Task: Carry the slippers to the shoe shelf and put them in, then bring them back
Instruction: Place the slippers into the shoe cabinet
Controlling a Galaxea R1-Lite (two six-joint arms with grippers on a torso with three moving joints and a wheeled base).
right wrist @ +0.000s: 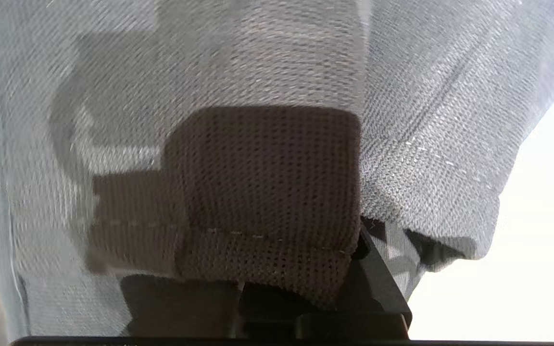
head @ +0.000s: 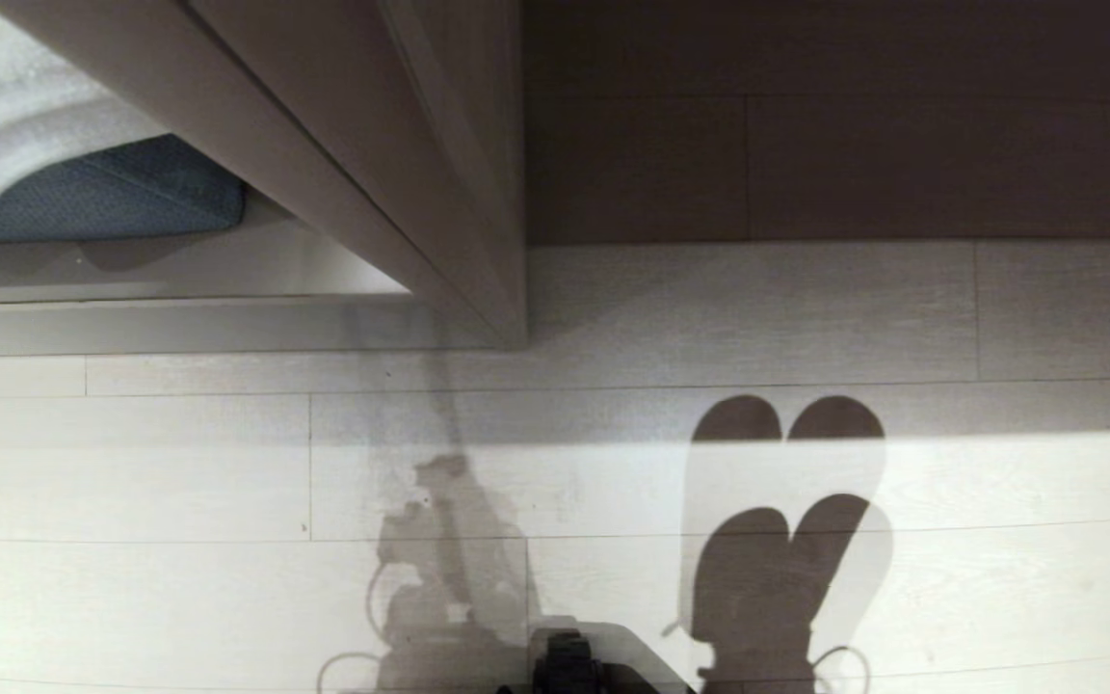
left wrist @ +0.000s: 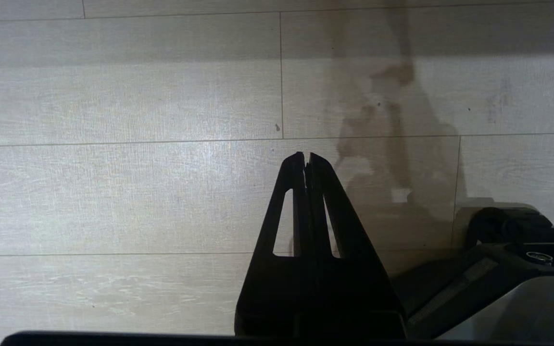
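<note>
Slippers (right wrist: 267,192) fill the right wrist view, dangling by mesh fabric pinched in the shut right claw (right wrist: 277,293), above the floor (head: 179,463) near the shoe shelf (head: 227,260). Fabric could slip free. Left claw (left wrist: 306,156) hangs closed, empty.

This looks like a home, most likely an entry or bedroom corner. The floor (head: 227,463) is pale wood-look laminate laid in long planks, with a darker brown band of the same planking further off. A taupe wood-laminate bench unit (head: 401,173) stands on it, its low open shelf (head: 179,270) showing a pale base board. A blue-grey cushion (head: 121,193) lies in that shelf. Warm light falls low across the planks and casts long shadows.
</note>
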